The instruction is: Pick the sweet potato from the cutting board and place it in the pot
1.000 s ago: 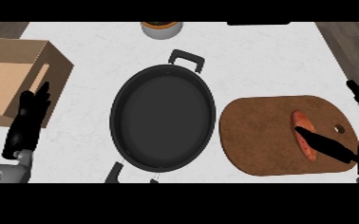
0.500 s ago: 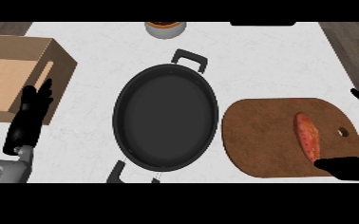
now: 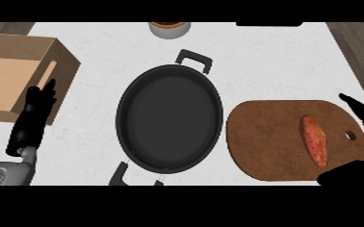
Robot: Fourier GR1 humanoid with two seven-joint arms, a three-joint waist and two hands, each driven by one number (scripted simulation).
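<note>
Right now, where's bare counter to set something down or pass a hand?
Bare counter lies behind the cutting board, right of the pot, and between the pot and the cardboard box up to the jar. Crowded: the board's right side, with the sweet potato and right hand; the left hand rests against the box.

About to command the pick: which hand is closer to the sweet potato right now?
Right. The right hand sits at the cutting board's lower right corner, just below the sweet potato. The left hand rests against the cardboard box, at the counter's left edge.
</note>
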